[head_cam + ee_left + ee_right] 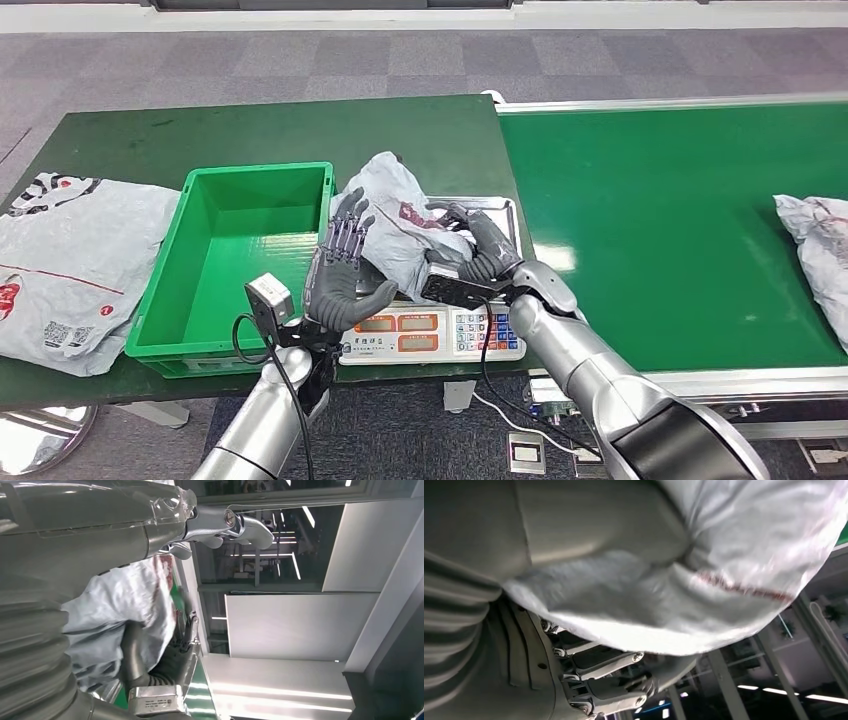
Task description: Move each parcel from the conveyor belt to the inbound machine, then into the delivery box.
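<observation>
Both hands (345, 265) (478, 250) partly hide the grey parcel (400, 215).

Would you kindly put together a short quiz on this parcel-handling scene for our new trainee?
1. True or false: the green bin already holds a parcel.
2. The grey parcel between the left hand and right hand is over which thing? A) the conveyor belt B) the scale C) the floor
3. Fill in: a second parcel waits on the ____ belt.

Key: 1 false, the bin is empty; 2 B; 3 conveyor.
</observation>
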`<state>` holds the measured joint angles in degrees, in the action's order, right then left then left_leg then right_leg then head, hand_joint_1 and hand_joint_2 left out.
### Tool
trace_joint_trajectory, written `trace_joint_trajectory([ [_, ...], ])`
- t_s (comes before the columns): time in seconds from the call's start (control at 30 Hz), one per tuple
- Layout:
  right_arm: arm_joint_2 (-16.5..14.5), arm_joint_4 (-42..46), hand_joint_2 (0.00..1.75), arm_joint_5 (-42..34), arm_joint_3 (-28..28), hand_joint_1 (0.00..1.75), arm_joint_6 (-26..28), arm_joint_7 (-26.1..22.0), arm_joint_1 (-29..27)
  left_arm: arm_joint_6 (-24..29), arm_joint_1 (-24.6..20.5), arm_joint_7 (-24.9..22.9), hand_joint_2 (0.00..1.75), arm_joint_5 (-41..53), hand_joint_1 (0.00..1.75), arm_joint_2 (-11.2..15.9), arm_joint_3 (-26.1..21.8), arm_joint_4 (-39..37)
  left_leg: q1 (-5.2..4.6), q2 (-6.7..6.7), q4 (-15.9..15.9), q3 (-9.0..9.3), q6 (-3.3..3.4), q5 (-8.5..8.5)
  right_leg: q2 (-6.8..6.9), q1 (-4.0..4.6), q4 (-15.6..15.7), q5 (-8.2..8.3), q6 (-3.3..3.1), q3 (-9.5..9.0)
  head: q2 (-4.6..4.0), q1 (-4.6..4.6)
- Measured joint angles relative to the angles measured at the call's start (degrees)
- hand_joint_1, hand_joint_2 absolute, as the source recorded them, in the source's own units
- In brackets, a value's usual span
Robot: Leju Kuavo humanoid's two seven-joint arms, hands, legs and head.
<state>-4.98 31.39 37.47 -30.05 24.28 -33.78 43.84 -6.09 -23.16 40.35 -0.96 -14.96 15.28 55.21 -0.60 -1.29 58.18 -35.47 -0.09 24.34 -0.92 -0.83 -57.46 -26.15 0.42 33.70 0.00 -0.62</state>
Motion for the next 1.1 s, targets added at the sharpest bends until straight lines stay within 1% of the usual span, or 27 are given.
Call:
trace_joint_trajectory([
  [0.27, 1.5, 2.5, 1.75, -5.6, 0.3, 0.00, -0.7, -0.8, -2.2, 0.2, 0.0, 0.0, 1.75, -0.1, 0.00, 0.2, 0.0, -0.1, -0.01, -0.01, 0.0, -0.01, 0.00, 0.01, 0.00, -0.01, 0.0, 0.00, 0.00, 0.00, 0.00, 0.01],
  [0.47, 2.5, 4.5, 1.75, -7.3, 0.5, 0.00, -1.2, -1.6, -3.5, 0.2, 0.0, 0.0, 1.75, -0.1, 0.00, 0.3, 0.0, -0.1, -0.01, 0.00, 0.0, 0.00, 0.00, 0.01, 0.00, -0.01, 0.0, 0.00, 0.00, 0.01, 0.00, 0.00],
  [0.57, 2.9, 5.8, 1.75, -9.3, 0.9, 0.00, -2.4, -3.3, -4.2, 0.2, 0.0, 0.0, 1.75, -0.1, 0.00, 0.3, 0.0, -0.1, -0.01, 0.00, 0.0, 0.00, 0.00, 0.01, 0.00, -0.01, 0.0, 0.00, 0.00, 0.01, 0.00, -0.01],
  [0.73, 3.9, 11.1, 1.75, -14.0, 1.5, 0.00, -2.0, -6.0, -6.3, 0.2, 0.0, 0.0, 1.75, -0.3, 0.00, 0.4, 0.0, -0.3, -0.01, 0.01, 0.0, 0.00, 0.00, 0.01, -0.01, -0.01, 0.0, 0.00, 0.00, 0.02, 0.00, 0.01],
  [0.83, 4.6, 14.9, 1.75, -16.1, 1.9, 0.00, -1.7, -6.3, -6.7, 0.2, 0.0, 0.0, 1.75, -0.4, 0.00, 0.4, 0.0, -0.6, -0.01, 0.01, 0.0, -0.01, 0.00, 0.01, -0.02, -0.01, 0.0, 0.00, 0.00, 0.02, 0.00, 0.01],
  [1.0, 5.5, 18.5, 1.75, -17.0, 2.2, 0.00, -1.8, -6.3, -7.2, 0.3, 0.0, 0.0, 1.75, -0.4, 0.00, 0.5, 0.0, -0.8, -0.01, 0.02, 0.0, 0.00, 0.00, 0.01, -0.02, -0.01, 0.0, 0.00, 0.00, 0.02, 0.00, 0.00],
  [1.1, 6.7, 22.6, 1.75, -19.6, 2.8, 0.00, -0.7, -6.3, -8.5, 0.3, 0.0, 0.0, 1.75, -0.3, 0.00, 0.5, 0.0, -0.8, -0.01, -0.02, 0.0, -0.01, 0.00, 0.01, 0.01, -0.01, 0.0, 0.00, 0.00, 0.01, 0.00, -0.01],
])
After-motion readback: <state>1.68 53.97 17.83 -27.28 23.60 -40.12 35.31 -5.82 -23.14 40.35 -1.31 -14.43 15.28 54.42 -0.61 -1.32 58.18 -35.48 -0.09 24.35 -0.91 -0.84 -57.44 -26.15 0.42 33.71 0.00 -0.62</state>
